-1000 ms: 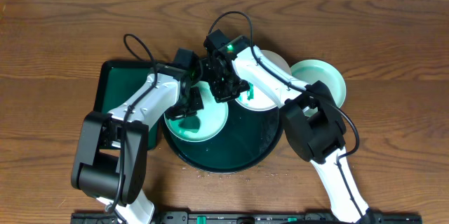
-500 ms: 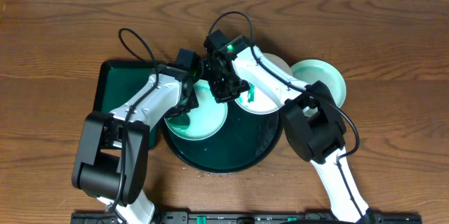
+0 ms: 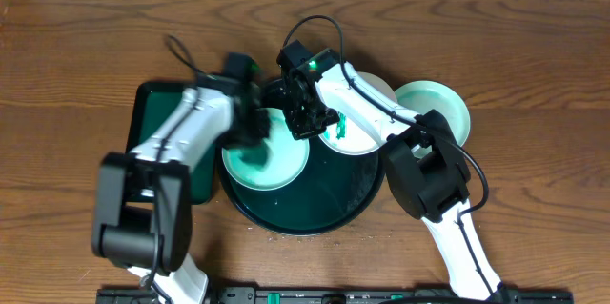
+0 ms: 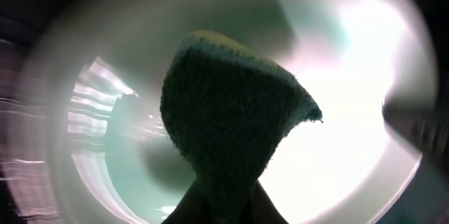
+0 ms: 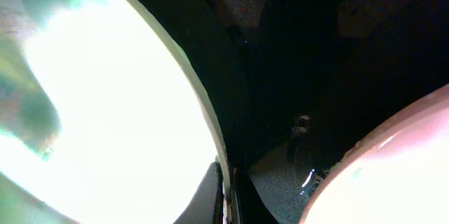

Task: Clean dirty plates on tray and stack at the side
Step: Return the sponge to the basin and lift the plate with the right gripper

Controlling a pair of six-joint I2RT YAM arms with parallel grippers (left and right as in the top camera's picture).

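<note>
Both arms reach inward over the worktop (image 3: 534, 37), wrists nearly meeting, the left arm blurred with the left hand (image 3: 254, 125) clamped on a sponge (image 4: 231, 112), the right hand (image 3: 303, 121) pointing down, jaws pinched on the rim of a plate (image 5: 105, 112).

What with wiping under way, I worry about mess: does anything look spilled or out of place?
Only small things. A few pale specks lie on the table just off the near rim of the tray, like droplets or crumbs; I cannot tell which. The white plate shows a teal smear.
</note>
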